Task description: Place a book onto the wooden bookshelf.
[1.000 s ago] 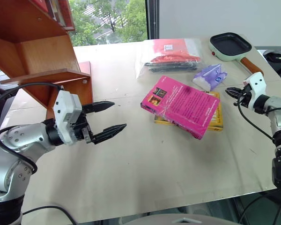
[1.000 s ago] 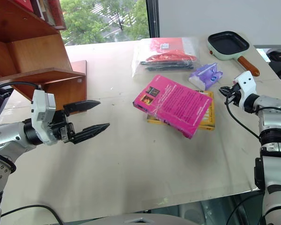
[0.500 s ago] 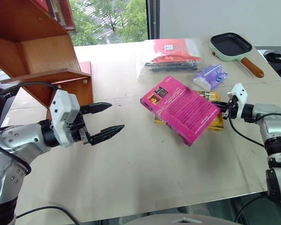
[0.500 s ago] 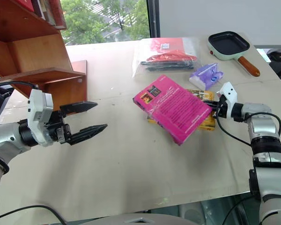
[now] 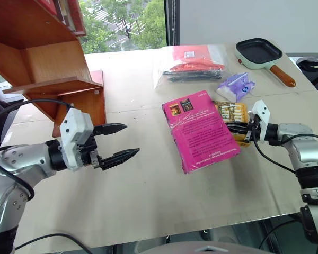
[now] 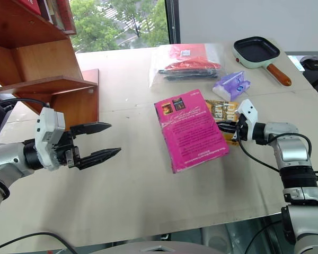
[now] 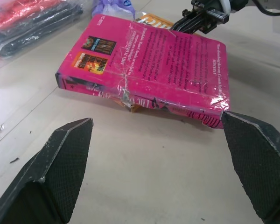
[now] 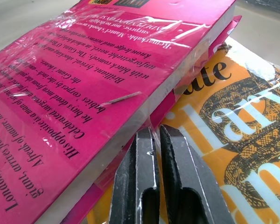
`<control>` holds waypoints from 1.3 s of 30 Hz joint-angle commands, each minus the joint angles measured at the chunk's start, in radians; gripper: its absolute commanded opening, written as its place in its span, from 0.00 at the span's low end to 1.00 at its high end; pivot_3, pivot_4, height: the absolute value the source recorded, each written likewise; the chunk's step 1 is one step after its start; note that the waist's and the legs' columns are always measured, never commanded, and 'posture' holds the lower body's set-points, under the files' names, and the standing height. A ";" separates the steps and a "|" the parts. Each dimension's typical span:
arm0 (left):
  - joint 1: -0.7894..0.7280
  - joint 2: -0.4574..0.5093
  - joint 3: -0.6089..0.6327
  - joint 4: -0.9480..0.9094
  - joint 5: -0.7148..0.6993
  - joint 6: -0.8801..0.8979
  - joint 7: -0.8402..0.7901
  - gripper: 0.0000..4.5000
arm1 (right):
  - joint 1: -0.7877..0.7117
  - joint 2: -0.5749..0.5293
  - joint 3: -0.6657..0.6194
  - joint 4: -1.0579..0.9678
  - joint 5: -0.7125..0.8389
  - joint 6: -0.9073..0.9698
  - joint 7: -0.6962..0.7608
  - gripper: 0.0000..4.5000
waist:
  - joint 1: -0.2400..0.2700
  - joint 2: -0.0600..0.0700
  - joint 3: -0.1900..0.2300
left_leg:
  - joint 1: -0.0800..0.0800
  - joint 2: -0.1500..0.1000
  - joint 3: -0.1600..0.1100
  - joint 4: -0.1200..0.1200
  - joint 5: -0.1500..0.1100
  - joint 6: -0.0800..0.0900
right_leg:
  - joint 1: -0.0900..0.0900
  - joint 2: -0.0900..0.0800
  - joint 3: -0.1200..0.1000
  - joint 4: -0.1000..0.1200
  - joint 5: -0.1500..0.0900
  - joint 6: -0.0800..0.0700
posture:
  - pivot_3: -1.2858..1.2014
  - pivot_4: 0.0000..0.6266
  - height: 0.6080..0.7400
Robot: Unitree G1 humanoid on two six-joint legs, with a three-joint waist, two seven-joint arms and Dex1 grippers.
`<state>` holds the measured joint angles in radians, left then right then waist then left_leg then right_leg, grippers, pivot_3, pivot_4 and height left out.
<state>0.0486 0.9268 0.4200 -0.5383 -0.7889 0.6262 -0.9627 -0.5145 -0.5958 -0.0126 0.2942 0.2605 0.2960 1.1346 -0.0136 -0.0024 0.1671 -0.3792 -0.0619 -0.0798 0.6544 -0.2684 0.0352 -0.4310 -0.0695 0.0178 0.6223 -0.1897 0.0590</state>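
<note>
The pink book is lying flat on the table, back cover up, its long axis running from the far side toward the near edge and leaning a little to the robot's right at the near end. The small dark pictures are sitting at its far end. Its right edge is overlapping the yellow book, which is poking out from underneath on that side.

The right arm is reaching in from the right, low over the table, forearm nearly level and the gripper pointing toward the robot's left. The right gripper is pinched shut with nothing between its fingers, and the tips are pressing against the pink book's page edge, just above the yellow cover.

The left arm is bent in front of the wooden bookshelf, which is standing at the far left of the table, well apart from the books. The left gripper is hovering above bare tabletop, aiming across at the pink book, its fingers spread wide and holding nothing.

Behind the books, a clear bag, a purple packet and a small green pan are sitting toward the far edge.
</note>
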 commanded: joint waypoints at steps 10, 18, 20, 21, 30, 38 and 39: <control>-0.006 -0.288 -0.167 -0.049 -0.269 0.296 0.428 1.00 | 0.193 -0.163 -0.218 -0.208 0.177 0.020 0.042 0.22 | 0.015 0.000 0.000 | -0.001 -0.001 -0.002 0.001 0.000 0.000 | 0.000 -0.002 0.000 0.001 0.000 0.000 | 0.52 0.24 1.00; -0.149 -0.607 -0.282 0.167 -0.469 0.452 0.798 1.00 | 0.690 -0.245 -0.507 -0.666 0.409 0.178 0.102 0.99 | 0.041 -0.001 -0.002 | 0.000 -0.001 -0.005 0.007 -0.003 0.005 | 0.005 -0.002 -0.001 0.003 0.000 0.000 | 0.52 0.24 1.00; -0.184 -0.635 -0.274 0.217 -0.492 0.468 0.829 1.00 | 0.755 -0.227 -0.537 -0.737 0.438 0.175 0.082 1.00 | 0.035 -0.001 -0.002 | 0.001 0.001 -0.007 0.013 -0.003 0.005 | 0.009 0.001 -0.003 0.003 0.000 0.001 | 0.52 0.24 1.00; -0.207 -0.647 -0.271 0.253 -0.501 0.479 0.840 1.00 | 0.783 -0.217 -0.558 -0.774 0.463 0.186 0.066 1.00 | 0.025 -0.002 -0.002 | 0.002 0.001 -0.006 0.014 -0.003 0.005 | 0.009 0.002 -0.004 0.004 0.000 0.001 | 0.52 0.24 1.00; -0.419 -0.751 -0.332 0.559 -0.437 0.548 0.823 1.00 | 0.968 -0.179 -0.732 -0.972 0.602 0.240 -0.018 1.00 | 0.032 -0.009 -0.003 | 0.013 0.000 -0.003 0.015 -0.003 0.005 | 0.022 0.004 -0.003 0.003 -0.002 0.005 | 0.52 0.24 1.00; -0.448 -0.797 -0.283 0.577 -0.465 0.587 0.826 0.30 | 0.996 -0.168 -0.725 -1.005 0.609 0.224 -0.081 1.00 | 0.031 -0.010 -0.002 | 0.010 0.000 -0.003 0.014 -0.003 0.005 | 0.019 -0.001 -0.003 0.001 -0.001 0.006 | 0.52 0.24 1.00; -0.445 -0.792 -0.276 0.556 -0.468 0.585 0.821 0.19 | 0.995 -0.167 -0.722 -1.004 0.608 0.220 -0.084 1.00 | 0.032 -0.010 -0.002 | 0.009 0.000 -0.004 0.014 -0.003 0.005 | 0.019 -0.001 -0.003 0.001 -0.002 0.006 | 0.52 0.24 1.00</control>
<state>-0.3897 0.1297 0.1228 0.0587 -1.2489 1.2120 -0.1405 0.4791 -0.7680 -0.7170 -0.6900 0.8633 0.5378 1.0609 0.0183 -0.0124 0.1649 -0.3700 -0.0622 -0.0834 0.6687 -0.2717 0.0401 -0.4124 -0.0707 0.0151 0.6231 -0.1916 0.0646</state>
